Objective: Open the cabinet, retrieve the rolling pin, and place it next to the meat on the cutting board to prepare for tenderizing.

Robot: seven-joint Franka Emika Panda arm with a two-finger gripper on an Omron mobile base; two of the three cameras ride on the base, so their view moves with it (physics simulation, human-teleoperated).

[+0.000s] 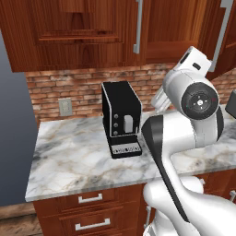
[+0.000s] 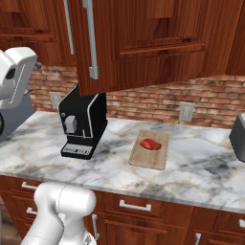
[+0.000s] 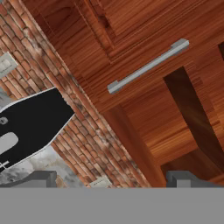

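Note:
The reddish-brown wall cabinet (image 1: 83,32) hangs above the counter. Its right door (image 2: 143,43) stands swung partly outward, its long silver handle (image 2: 91,38) toward me; the left door (image 1: 92,27) is closed. In the hand view the left door's handle (image 3: 148,65) crosses the upper middle, with a dark gap (image 3: 192,109) beside the door. My gripper (image 3: 113,180) is open, fingertips wide apart and nothing between them, raised near the cabinet's underside. The red meat (image 2: 150,143) lies on the tan cutting board (image 2: 150,149). The rolling pin is hidden.
A black coffee machine (image 2: 83,122) stands on the marble counter (image 1: 69,156) left of the board. A dark appliance (image 2: 238,136) sits at the far right. Wall outlets (image 2: 185,111) dot the brick backsplash. Low drawer units (image 2: 134,206) run under the counter.

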